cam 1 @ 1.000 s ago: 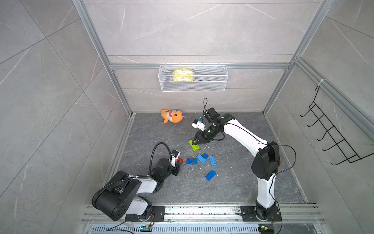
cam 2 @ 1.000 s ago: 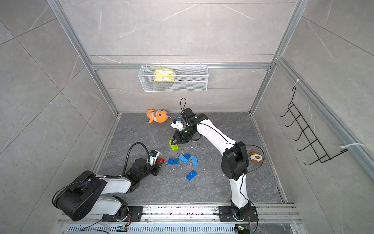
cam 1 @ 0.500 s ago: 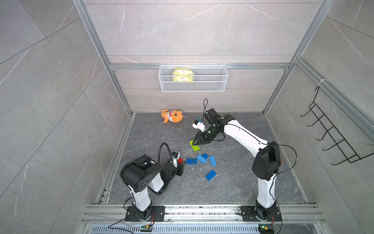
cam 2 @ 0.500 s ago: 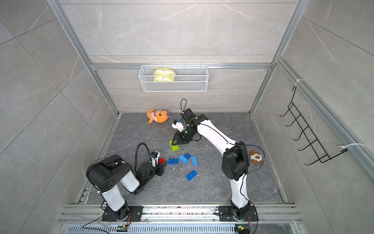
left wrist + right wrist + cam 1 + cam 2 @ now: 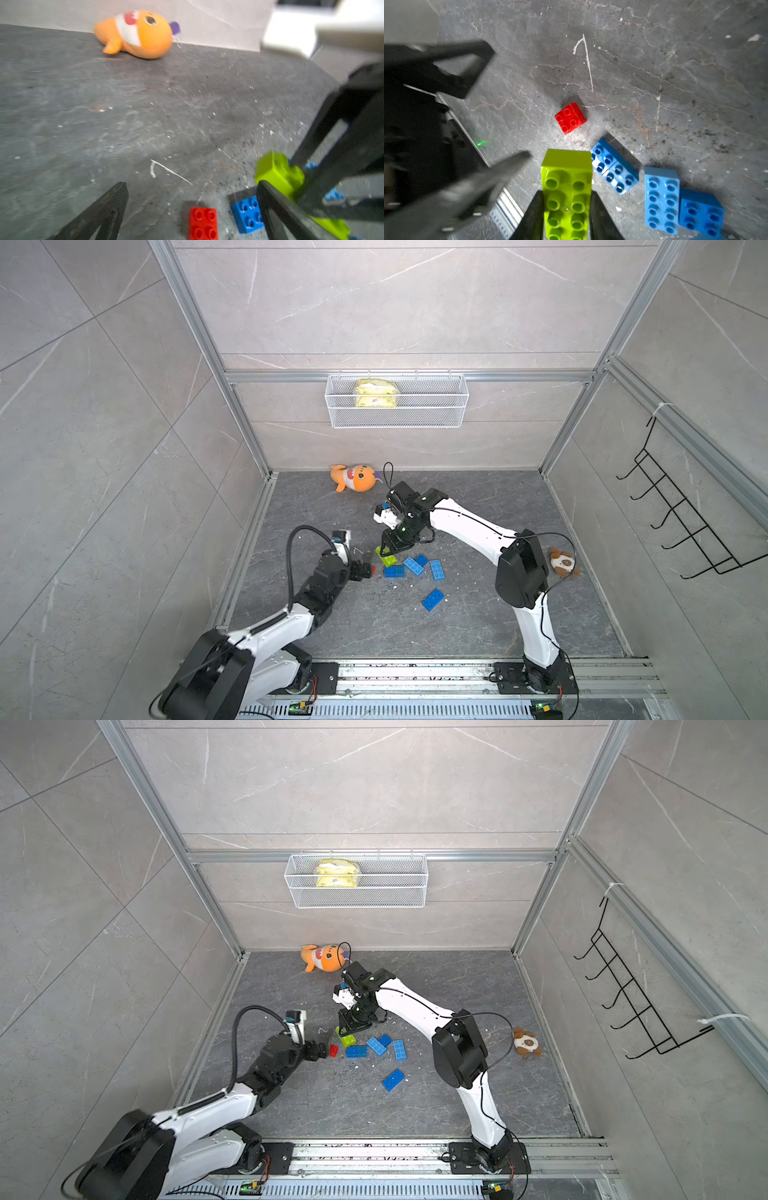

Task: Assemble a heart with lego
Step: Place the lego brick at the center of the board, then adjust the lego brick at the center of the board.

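Observation:
The lego lies loose on the dark floor, and no joined heart is in view. My left gripper [image 5: 190,184] [image 5: 365,570] is open. The small red brick [image 5: 203,220] [image 5: 570,118] [image 5: 333,1050] rests on the floor beyond and below its raised fingers, touching neither. My right gripper [image 5: 566,192] [image 5: 388,549] is shut on the lime-green brick [image 5: 566,166] [image 5: 278,174] [image 5: 345,1038] and holds it slanted. Several blue bricks [image 5: 413,565] [image 5: 376,1045] [image 5: 661,199] lie just right of it. One more blue brick [image 5: 432,599] lies apart, nearer the front.
An orange plush shark [image 5: 353,478] [image 5: 137,34] lies by the back wall. A brown plush [image 5: 562,562] sits near the right wall. A wire basket [image 5: 397,406] hangs on the back wall. A black hook rack [image 5: 681,522] hangs on the right wall.
My left gripper has opened and let go of the red brick, which now lies free on the floor. The right arm and its green brick have moved lower.

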Controlling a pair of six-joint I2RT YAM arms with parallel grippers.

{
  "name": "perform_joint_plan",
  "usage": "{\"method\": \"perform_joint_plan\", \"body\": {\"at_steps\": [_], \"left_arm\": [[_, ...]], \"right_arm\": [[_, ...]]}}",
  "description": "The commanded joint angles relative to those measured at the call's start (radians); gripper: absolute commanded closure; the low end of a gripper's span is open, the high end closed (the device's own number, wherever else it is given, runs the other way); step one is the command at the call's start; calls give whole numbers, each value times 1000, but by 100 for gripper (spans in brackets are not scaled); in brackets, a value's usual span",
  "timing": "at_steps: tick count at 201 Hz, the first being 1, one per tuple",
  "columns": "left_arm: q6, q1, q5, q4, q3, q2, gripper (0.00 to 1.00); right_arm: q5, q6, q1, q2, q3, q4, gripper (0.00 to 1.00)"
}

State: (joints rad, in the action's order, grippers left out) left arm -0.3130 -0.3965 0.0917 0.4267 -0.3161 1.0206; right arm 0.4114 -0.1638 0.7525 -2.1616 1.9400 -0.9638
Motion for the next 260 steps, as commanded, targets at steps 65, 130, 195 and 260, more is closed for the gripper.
{"method": "perform_joint_plan", "body": {"at_steps": [65,130,195,260], "left_arm": [[-183,393,-487,-429,-244,179,0],[-83,404,-363,-329,-216,237,0],[-90,403,-326,-260,-144,138,0],[-86,402,-329,-255,-139,133,0]], "right_arm": [[-88,239,137,-133,113,18,82],[-186,397,140,-265,308,-128,83],[-194,453,145,-488,679,-369,84],[-223,445,148,-465,685,-377,84]]}}
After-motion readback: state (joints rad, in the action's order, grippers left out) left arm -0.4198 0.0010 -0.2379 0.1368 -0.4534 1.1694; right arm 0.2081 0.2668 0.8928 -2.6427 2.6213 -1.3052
